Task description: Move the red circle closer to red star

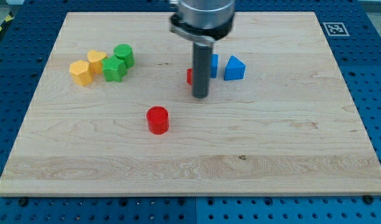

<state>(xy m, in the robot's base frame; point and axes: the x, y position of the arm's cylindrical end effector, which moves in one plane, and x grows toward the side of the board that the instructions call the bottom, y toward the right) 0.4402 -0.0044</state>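
The red circle [157, 119] is a short red cylinder on the wooden board, left of centre. The red star [189, 76] is mostly hidden behind my rod; only a red sliver shows at the rod's left edge. My tip [200, 96] rests on the board just below the red star. It is to the upper right of the red circle, with a clear gap between them.
A blue block [213, 65] shows at the rod's right edge, with a blue triangular block [234, 68] beside it. At the upper left are two yellow blocks [81, 73] [96, 60] and two green blocks [114, 69] [124, 55]. The board's edge [190, 192] runs along the view's bottom.
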